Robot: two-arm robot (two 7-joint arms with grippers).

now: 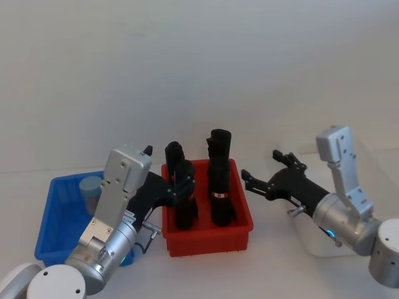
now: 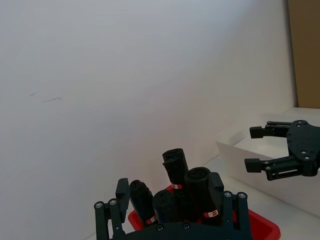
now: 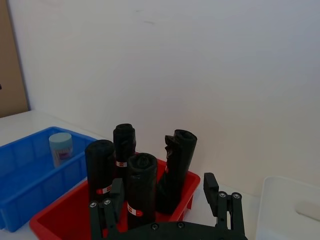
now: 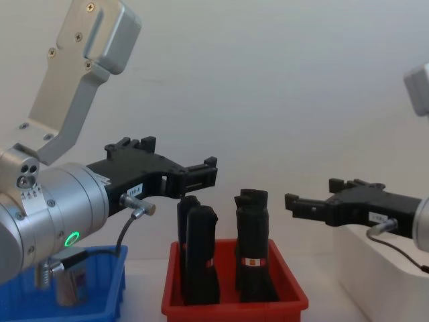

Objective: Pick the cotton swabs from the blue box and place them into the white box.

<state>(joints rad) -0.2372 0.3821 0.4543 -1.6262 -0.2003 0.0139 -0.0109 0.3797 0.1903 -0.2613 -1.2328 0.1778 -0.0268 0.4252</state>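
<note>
Red bin [image 1: 207, 235] on white table [image 1: 262, 268]; black rolls [image 1: 221, 187] upright inside, red-white labels.

I can read no text anywhere — the red-and-white bands on the black rolls [image 3: 140, 189] in front of me carry marks too small to make out.

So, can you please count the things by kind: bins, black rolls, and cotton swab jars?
Bins: 3, the blue box, the red bin, the white box
Black rolls: 4, all upright in the red bin
Cotton swabs jars: 1, in the blue box
Total: 8
</note>
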